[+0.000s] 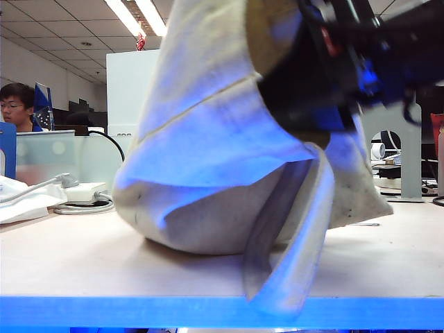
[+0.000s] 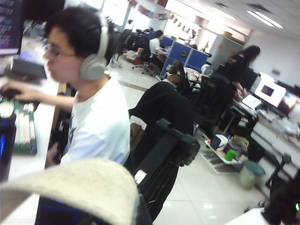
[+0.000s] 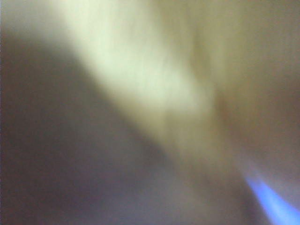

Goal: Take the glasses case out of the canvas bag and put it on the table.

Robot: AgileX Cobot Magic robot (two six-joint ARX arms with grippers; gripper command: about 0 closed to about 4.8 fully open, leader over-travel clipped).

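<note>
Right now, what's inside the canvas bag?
The right end effector reaches into the canvas bag's mouth. Right wrist view shows only blurred beige cloth; no glasses case visible. Left end effector is out of view, beige cloth arching before its camera.

Canvas bag (image 1: 229,159) sits mid-bench (image 1: 83,263), its strap (image 1: 291,243) draping toward the front edge; right end effector (image 1: 333,62) apparently reaches into its mouth up top.
</note>
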